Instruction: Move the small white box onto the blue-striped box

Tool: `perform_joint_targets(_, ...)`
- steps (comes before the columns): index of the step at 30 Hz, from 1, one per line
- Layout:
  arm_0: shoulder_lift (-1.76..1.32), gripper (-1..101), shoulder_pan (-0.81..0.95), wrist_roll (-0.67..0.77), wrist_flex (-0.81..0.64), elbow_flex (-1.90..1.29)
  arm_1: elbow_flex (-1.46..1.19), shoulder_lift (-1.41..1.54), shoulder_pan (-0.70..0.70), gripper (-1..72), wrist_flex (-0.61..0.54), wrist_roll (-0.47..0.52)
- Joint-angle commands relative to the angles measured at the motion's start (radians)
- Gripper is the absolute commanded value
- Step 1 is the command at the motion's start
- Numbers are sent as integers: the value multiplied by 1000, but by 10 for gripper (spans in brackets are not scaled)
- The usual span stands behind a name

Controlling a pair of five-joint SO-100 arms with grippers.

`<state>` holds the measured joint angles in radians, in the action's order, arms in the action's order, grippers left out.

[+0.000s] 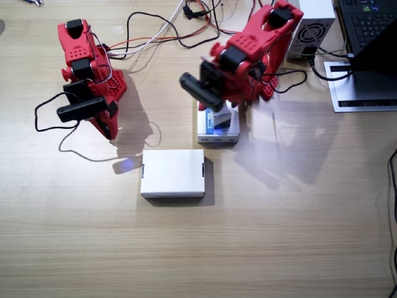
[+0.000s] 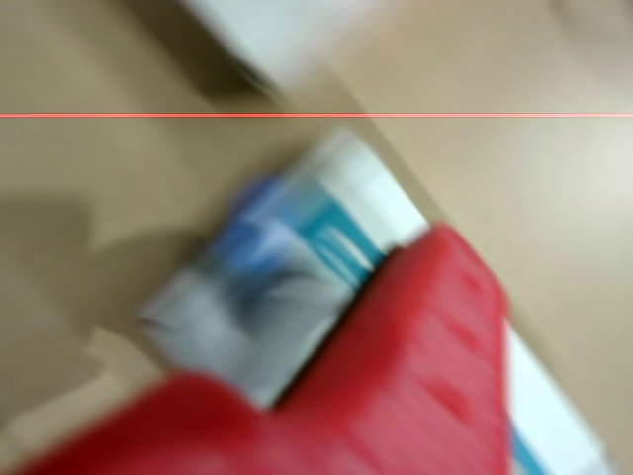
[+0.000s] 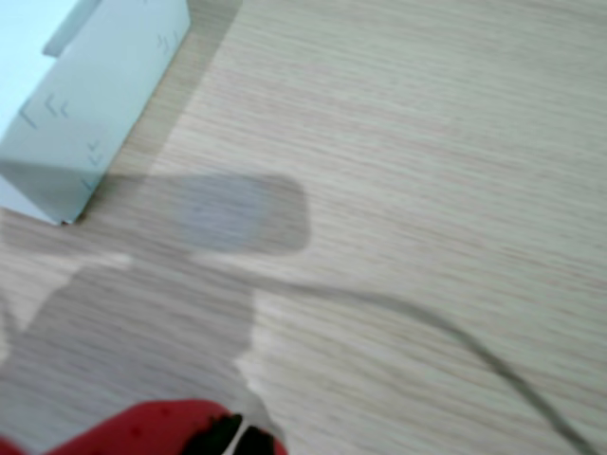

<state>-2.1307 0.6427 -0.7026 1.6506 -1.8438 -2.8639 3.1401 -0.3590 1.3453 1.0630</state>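
Nearest on the wooden counter [image 1: 260,248] lies the plain white flat box [image 1: 172,173], alone; one corner of it shows in a wrist view [image 3: 90,100]. Just beyond it, right of centre, the blue-striped box [image 1: 218,133] lies flat. The small white box [image 1: 221,118] stands over its top, released by the left hand [image 1: 221,113], open above it. A blurred wrist view shows the small box [image 2: 262,307] beside a red finger [image 2: 415,336] above the blue stripe. Further left, the right hand [image 1: 105,121] hangs above bare counter; its state cannot be told. Cables [image 1: 161,31] and a laptop [image 1: 369,43] lie at the far edge.
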Motion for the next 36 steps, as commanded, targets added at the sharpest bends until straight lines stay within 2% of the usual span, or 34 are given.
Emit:
perform_joint_targets(1,-273,137,-331,-135,-35,46,14,26,-21,2,21,21)
perform_joint_targets(2,-357,103,-431,-170,-86,-9,14,26,-21,2,23,23)
perform_joint_targets(3,-443,7,-489,-213,-127,-97,14,26,-21,2,25,26)
perform_joint_targets(8,-795,-1,-503,-255,-324,-584,12,26,5,2,28,35)
perform_joint_targets(11,-997,-1,-497,-285,-388,-854,12,26,54,2,29,69)
perform_joint_targets(12,-1124,-1,-502,-304,-371,-950,12,26,91,2,29,97)
perform_joint_targets(18,-1143,-1,-551,-383,-428,-1149,12,26,382,2,-23,348)
perform_joint_targets(21,-1143,-1,-571,-420,-436,-1173,12,28,410,2,46,416)
perform_joint_targets(23,-1143,-1,-595,-430,-440,-1184,12,28,443,2,130,555)
perform_joint_targets(28,-1141,-1,-681,-482,-443,-1195,12,28,474,2,133,545)
perform_joint_targets(33,-1141,-1,-667,-486,-442,-1195,12,28,462,2,140,515)
perform_joint_targets(36,-1141,-1,-667,-486,-442,-1195,12,28,451,2,144,442)
